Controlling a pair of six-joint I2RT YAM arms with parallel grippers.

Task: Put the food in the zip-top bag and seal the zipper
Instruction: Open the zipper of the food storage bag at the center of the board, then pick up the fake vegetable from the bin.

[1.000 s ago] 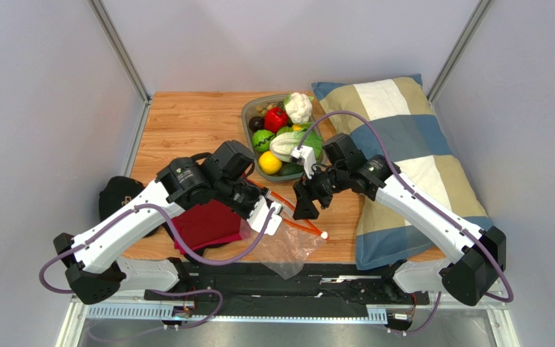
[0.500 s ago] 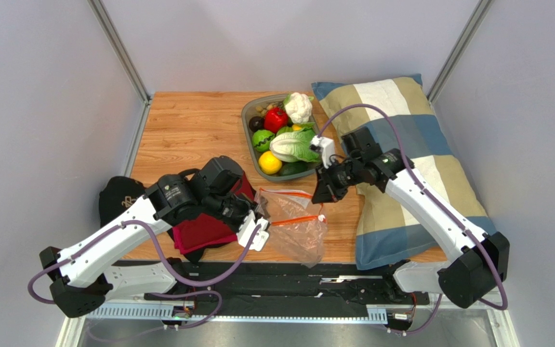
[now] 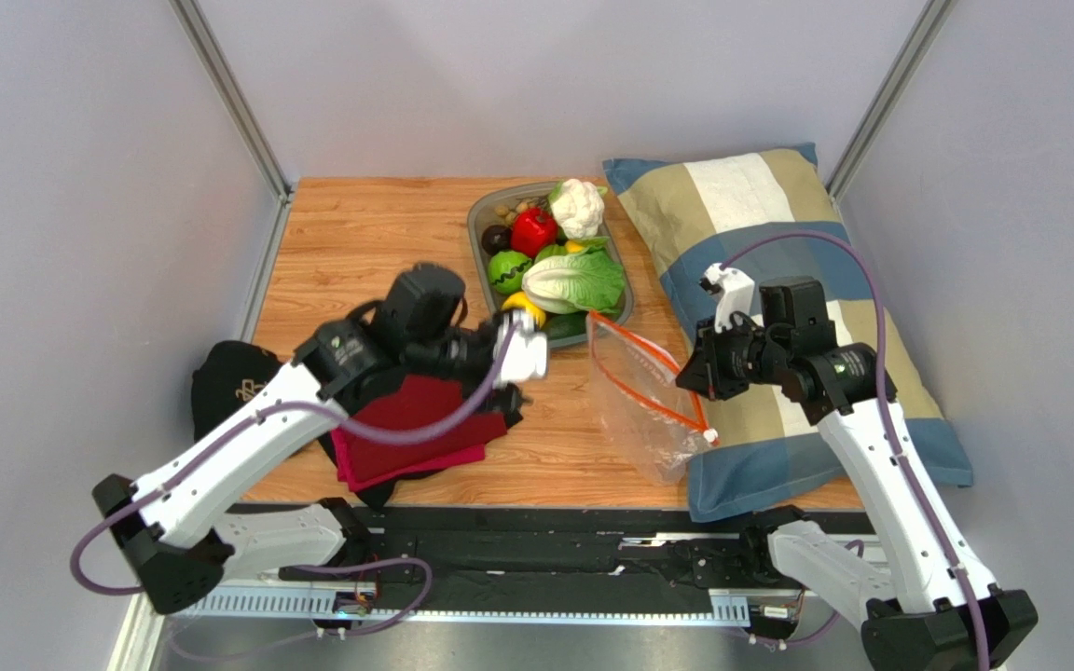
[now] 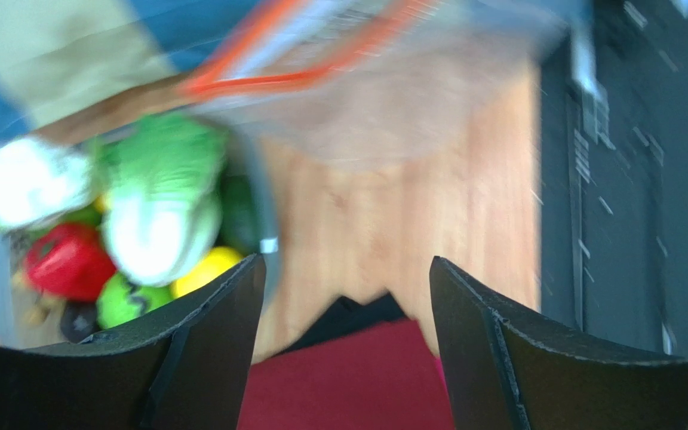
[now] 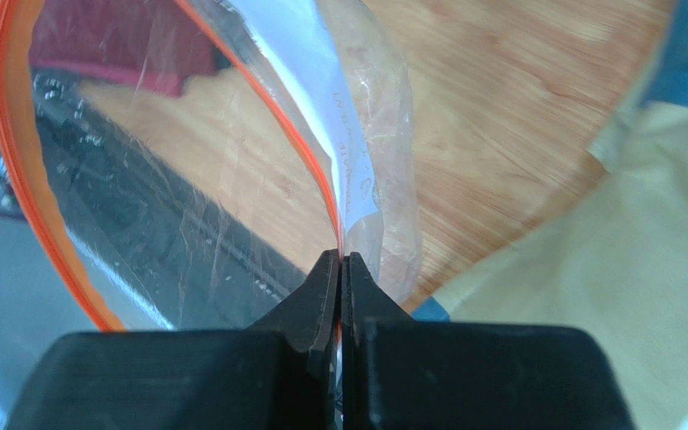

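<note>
Zip-top bag (image 3: 648, 413) lies just off the near-right corner of the grey oval tray (image 3: 478, 224). Its long axis runs diagonally away from the tray to the near right, and the mouth gapes open on the upper side. The red-orange zipper (image 3: 655, 385) forms a narrow loop. The right gripper (image 3: 694, 380) sits right of the tray at the pillow (image 3: 767, 238) edge, pinching the mouth. The left gripper (image 3: 522, 350) hovers at the tray's near rim. Cabbage (image 3: 578, 284) and cauliflower (image 3: 579, 207) are in the tray. Left wrist, blurred: fingers (image 4: 213, 340) are spread wide with nothing between them, yellow fruit (image 4: 206, 269) is in the tray, and the bag is beyond the tray. Right wrist: jaws are clamped tight on one side of the zipper's open loop. Print on the bag's white strip is too faint to read.
</note>
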